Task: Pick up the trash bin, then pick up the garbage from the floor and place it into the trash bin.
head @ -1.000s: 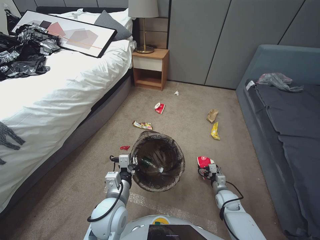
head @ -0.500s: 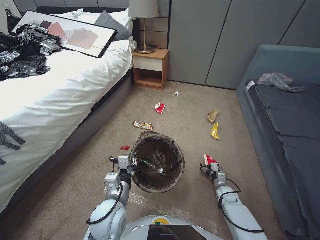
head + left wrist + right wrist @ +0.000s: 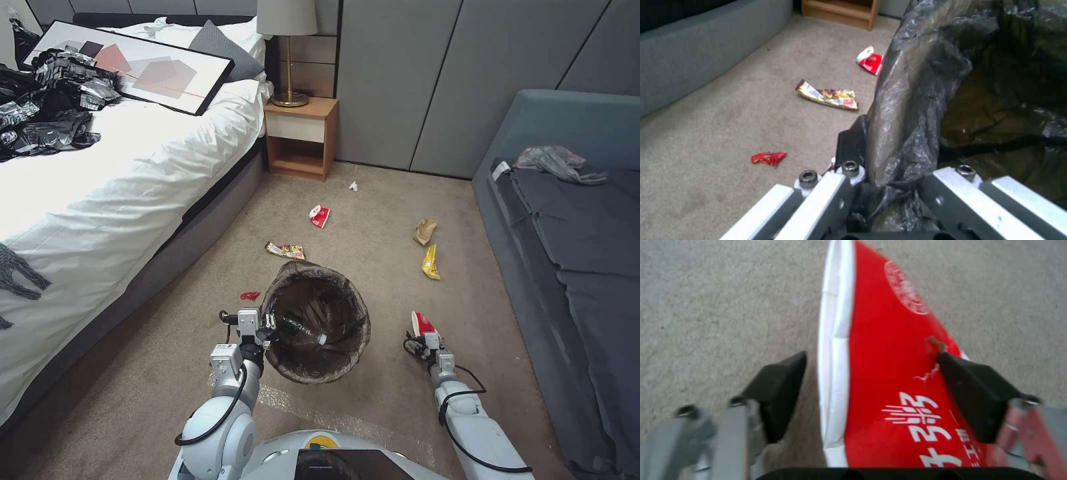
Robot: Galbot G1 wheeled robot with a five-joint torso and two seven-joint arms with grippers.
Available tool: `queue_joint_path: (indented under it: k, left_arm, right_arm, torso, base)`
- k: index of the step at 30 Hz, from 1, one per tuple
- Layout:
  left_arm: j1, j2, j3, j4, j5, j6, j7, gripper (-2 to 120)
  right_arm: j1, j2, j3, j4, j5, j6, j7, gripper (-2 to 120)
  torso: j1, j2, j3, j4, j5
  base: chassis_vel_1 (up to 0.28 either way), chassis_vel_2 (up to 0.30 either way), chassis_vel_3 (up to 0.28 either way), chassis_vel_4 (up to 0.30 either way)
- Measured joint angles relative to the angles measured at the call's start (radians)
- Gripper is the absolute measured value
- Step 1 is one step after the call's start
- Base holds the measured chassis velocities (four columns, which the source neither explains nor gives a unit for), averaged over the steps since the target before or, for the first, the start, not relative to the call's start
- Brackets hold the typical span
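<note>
**Bin held on the left, flattened cup between the right fingers**

Nearest you, the left gripper (image 3: pixel 261 331) is clamped on the near-left rim of the trash bin (image 3: pixel 317 373), its fingers (image 3: pixel 852 146) pinching the dark liner folded over the edge. The bin tilts its mouth toward you, and a clear bottle (image 3: pixel 301 329) with a green label lies inside against the liner. On your right, the right gripper (image 3: pixel 424 338) has a crushed red-and-white paper cup (image 3: pixel 421 324) between its fingers (image 3: pixel 971 390); the right pad presses the red face, while the left pad sits just beside the white edge, with a sliver of carpet (image 3: pixel 373 220) showing between them. The cup stands on edge, well apart from the bin.

You have bare carpet between the bin and the cup, and more toward the sofa (image 3: pixel 567 267) edge on the right. Left of the bin, a small red wrapper (image 3: pixel 250 295) lies close by on the carpet. Just beyond the bin's far rim lies a multicoloured wrapper (image 3: pixel 285 251). Farther right sit a yellow wrapper (image 3: pixel 431 261) and a tan paper bag (image 3: pixel 425 231), close together. Beyond, a second red-and-white cup (image 3: pixel 319 216) lies mid-floor, and a white tissue (image 3: pixel 353 186) rests near the nightstand (image 3: pixel 300 137).
</note>
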Motion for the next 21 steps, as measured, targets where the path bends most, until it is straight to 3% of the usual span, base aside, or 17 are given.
queue_joint_path:
  k: [6, 8, 10, 16, 21]
  left_arm:
    - [-0.001, 0.001, -0.004, 0.0, -0.002, 0.0, 0.0, 3]
    - [-0.002, 0.0, -0.005, 0.002, -0.004, 0.0, 0.0, 3]
    - [-0.002, 0.0, -0.005, 0.003, -0.004, 0.0, 0.0, 3]
    - [-0.011, -0.002, -0.004, 0.011, -0.006, 0.002, -0.001, 3]
    - [-0.011, -0.003, -0.002, 0.012, -0.006, 0.002, -0.001, 3]
  right_arm:
    - [0.002, 0.001, 0.0, 0.0, -0.003, 0.002, 0.001, 52]
    - [0.006, 0.001, 0.0, 0.0, -0.004, 0.003, 0.002, 37]
    - [0.007, 0.001, 0.0, 0.0, -0.004, 0.003, 0.002, 37]
    - [0.009, -0.004, 0.002, 0.007, -0.004, 0.014, 0.005, 10]
    - [0.006, -0.007, 0.004, 0.009, -0.004, 0.022, 0.008, 2]
  torso:
    - [0.0, 0.0, 0.0, 0.0, 0.0002]
    - [0.0, 0.0, 0.0, -0.0001, 0.0002]
    - [0.0, 0.0, 0.0, -0.0001, 0.0002]
    - [0.0, 0.0, 0.0, -0.0002, 0.0]
    - [0.0, 0.0, 0.0, 0.0001, -0.0001]
  base:
    - [0.0, 0.0, 0.0, 0.0]
    - [0.0, 0.0, 0.0, 0.0]
    - [0.0, 0.0, 0.0, 0.0]
    - [0.0, 0.0, 0.0, 0.0]
    - [0.0, 0.0, 0.0, 0.0]
